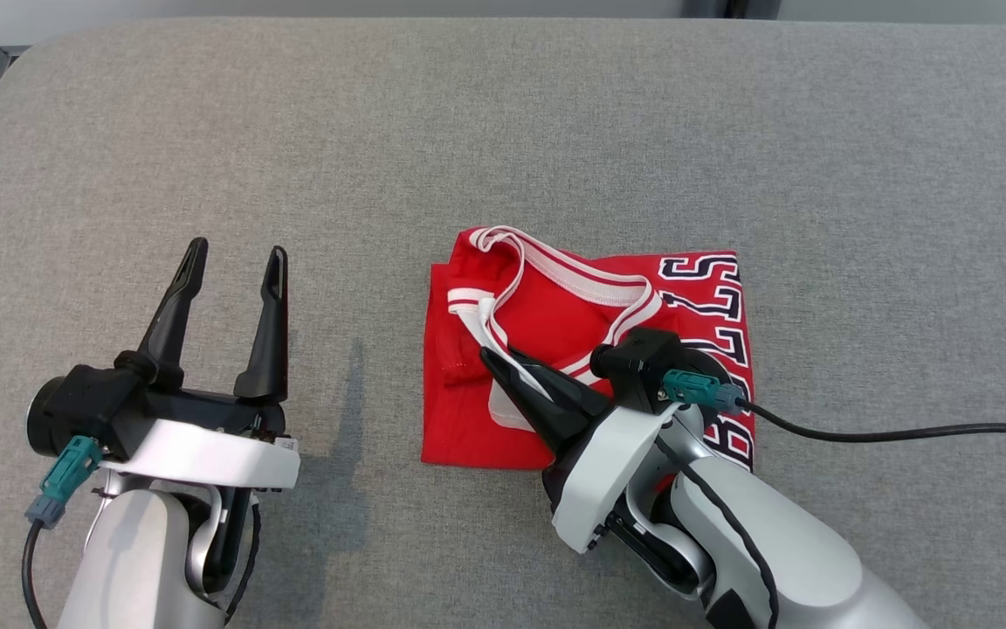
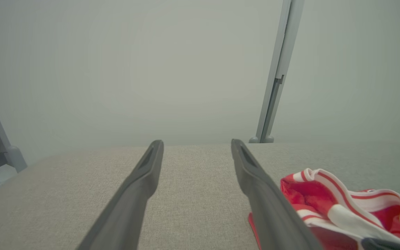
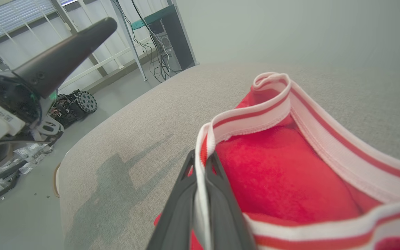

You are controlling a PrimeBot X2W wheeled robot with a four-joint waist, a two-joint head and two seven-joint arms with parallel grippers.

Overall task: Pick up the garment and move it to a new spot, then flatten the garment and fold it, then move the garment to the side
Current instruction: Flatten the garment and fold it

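A grey fabric-covered surface (image 1: 503, 131) stretches toward a pale wall (image 2: 116, 69). The right gripper (image 1: 487, 355) is clamped tight on the striped trim (image 3: 252, 118) of the red garment (image 1: 555, 314). The garment is a folded jersey with lettering, lying beneath and just ahead of the gripper's fingers, and its trim loops up beyond the fingertips. The left gripper (image 1: 237, 253), jaws spread wide and holding nothing, hovers over bare fabric, with the garment off to its right.

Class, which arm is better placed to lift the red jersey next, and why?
Right. The right gripper is shut on the jersey's white trim; the left gripper stands open, apart from it.
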